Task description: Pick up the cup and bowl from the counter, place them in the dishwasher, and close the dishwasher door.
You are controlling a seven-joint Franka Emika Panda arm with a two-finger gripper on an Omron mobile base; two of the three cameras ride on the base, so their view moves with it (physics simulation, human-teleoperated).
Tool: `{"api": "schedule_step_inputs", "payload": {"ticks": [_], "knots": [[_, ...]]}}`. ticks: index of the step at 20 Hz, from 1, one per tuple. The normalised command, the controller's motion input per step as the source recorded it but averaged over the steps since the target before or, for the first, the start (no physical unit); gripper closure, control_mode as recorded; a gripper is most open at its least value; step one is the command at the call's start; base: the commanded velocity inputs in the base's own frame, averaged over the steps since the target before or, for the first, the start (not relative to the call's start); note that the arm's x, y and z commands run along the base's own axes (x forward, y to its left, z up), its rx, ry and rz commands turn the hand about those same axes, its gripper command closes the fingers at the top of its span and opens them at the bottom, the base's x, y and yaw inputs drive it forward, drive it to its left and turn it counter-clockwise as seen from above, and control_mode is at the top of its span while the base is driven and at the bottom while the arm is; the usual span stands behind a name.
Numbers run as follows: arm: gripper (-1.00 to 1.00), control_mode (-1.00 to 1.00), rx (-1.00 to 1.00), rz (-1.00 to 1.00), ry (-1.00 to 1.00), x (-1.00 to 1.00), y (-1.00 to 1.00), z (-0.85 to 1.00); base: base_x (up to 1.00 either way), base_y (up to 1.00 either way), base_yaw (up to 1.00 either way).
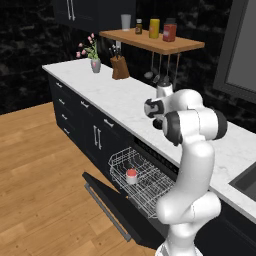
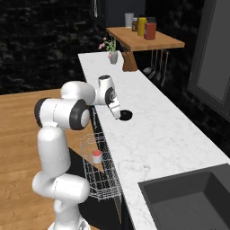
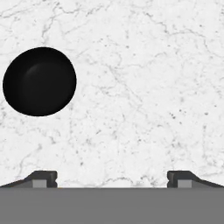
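The black bowl [image 3: 39, 82] rests on the white marble counter [image 3: 144, 87], up and to the left of my fingertips in the hand view. My gripper [image 3: 112, 179] hangs open above bare counter, with nothing between its fingers. From the right base view, the gripper [image 2: 118, 115] points down just left of the bowl [image 2: 126, 115]. The red-topped cup [image 1: 131, 175] stands in the white wire rack [image 1: 150, 192] pulled out of the dishwasher [image 1: 155, 156]. The dishwasher door [image 1: 107, 202] lies folded down, open, its silver bar handle toward the floor. The cup [image 2: 97, 157] also shows in the rack [image 2: 101, 179].
A wooden shelf [image 1: 152, 42] holds a clear glass and bottles, with utensils hanging below. A knife block [image 1: 120, 67] and flower vase [image 1: 95, 64] stand at the counter's far end. A dark sink [image 2: 188, 197] lies to the right. Black drawers [image 1: 75, 107] line the cabinet front.
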Motion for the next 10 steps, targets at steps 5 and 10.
{"api": "schedule_step_inputs", "payload": {"ticks": [5,10], "knots": [[-1.00,-1.00,0.00,0.00,0.00,0.16,-0.24,-0.20,0.00,0.00,0.00],[-1.00,-1.00,0.00,-0.02,0.00,0.28,-0.27,-0.32,0.00,0.00,0.00]]}}
